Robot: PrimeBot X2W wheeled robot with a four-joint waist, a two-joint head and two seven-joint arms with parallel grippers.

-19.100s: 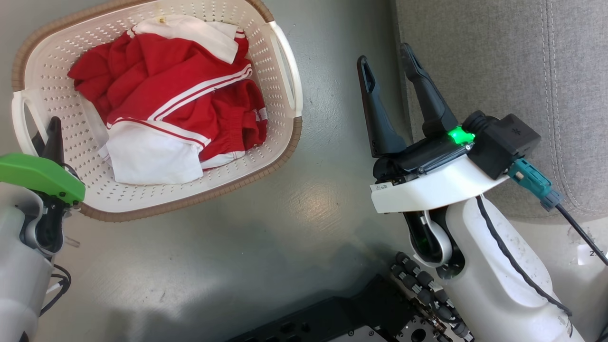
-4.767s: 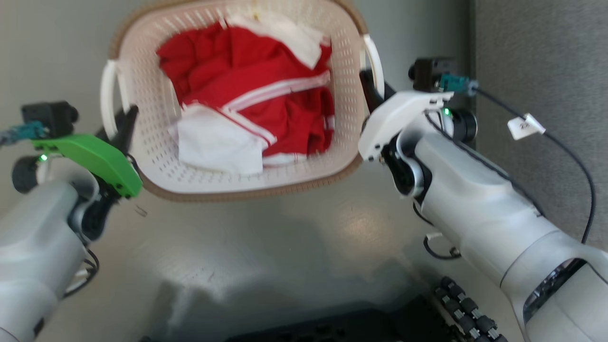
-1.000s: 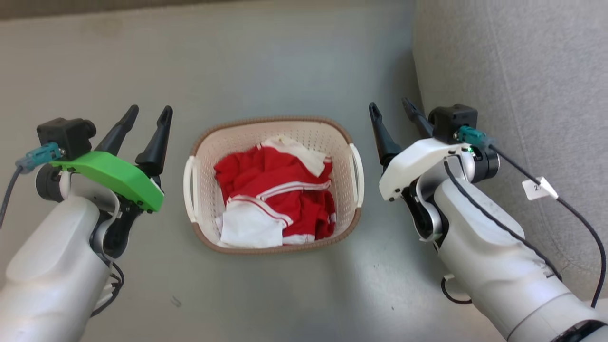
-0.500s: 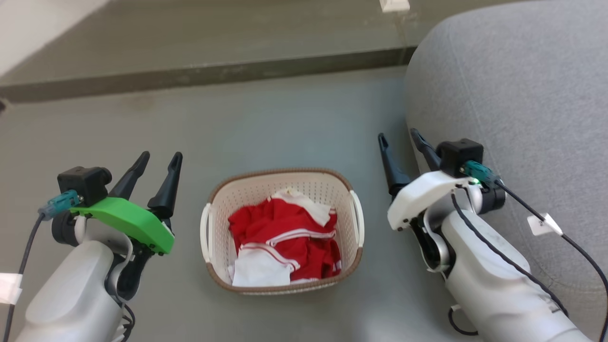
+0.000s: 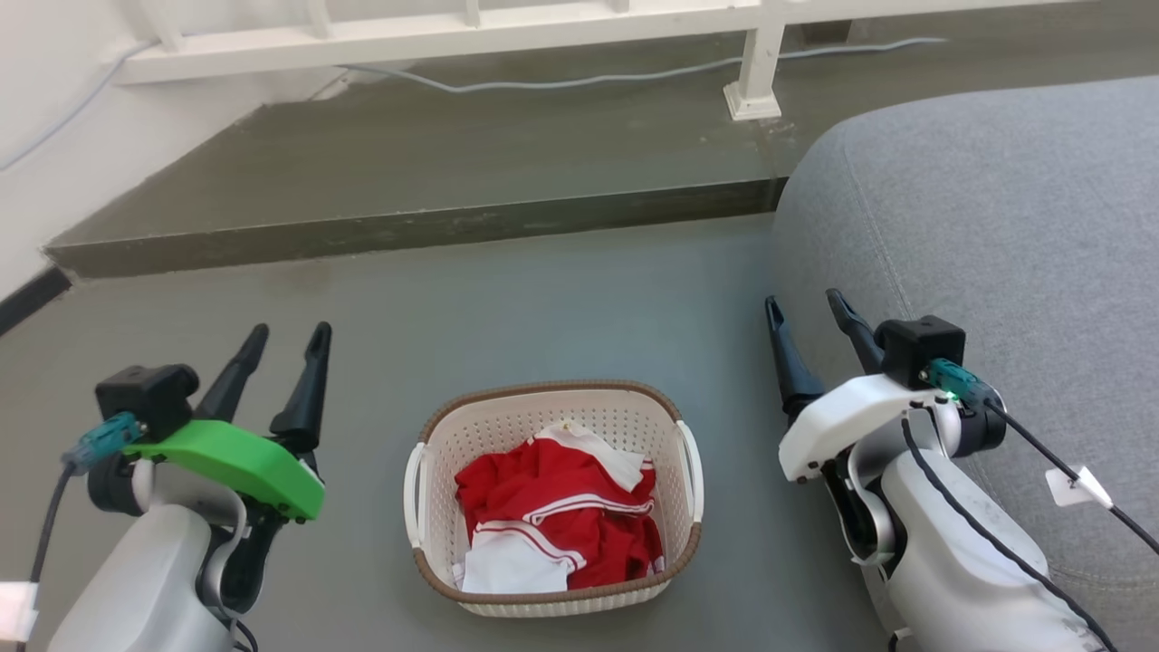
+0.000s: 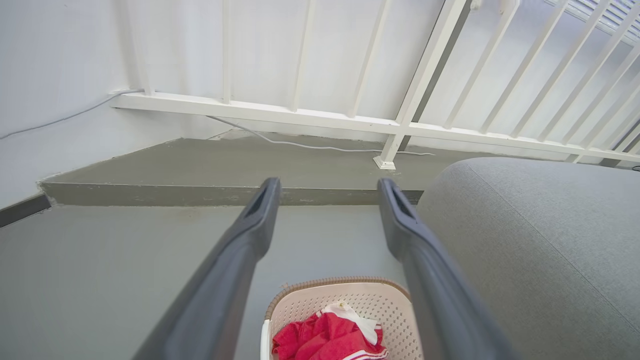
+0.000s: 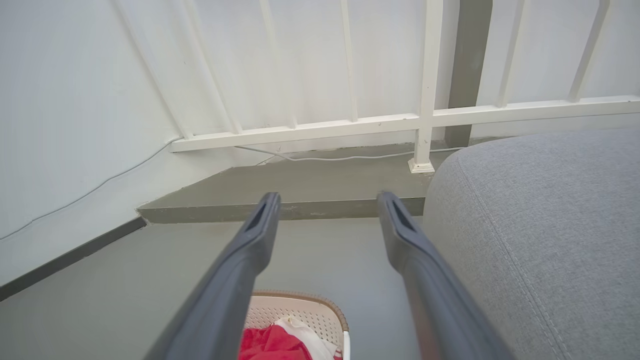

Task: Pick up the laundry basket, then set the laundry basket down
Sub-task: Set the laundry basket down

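Note:
The laundry basket, cream-white and perforated with a brown rim and white side handles, stands on the grey floor between my two arms, with red and white clothes inside. My left gripper hangs open to the basket's left, well apart from it. On the basket's other side my right gripper is open and empty, close to the grey sofa. The left wrist view has the basket's far rim low between its gripper's dark fingers. In the right wrist view the basket lies at the bottom below the gripper.
A grey sofa fills the right side, right beside my right arm. A raised concrete step runs across behind the basket, with a white railing and a loose cable on it. White wall at left.
The head camera has risen and tilted up, so the basket looks smaller and lower and the step and railing have come into view. Both grippers stay open beside the basket, which rests on the floor.

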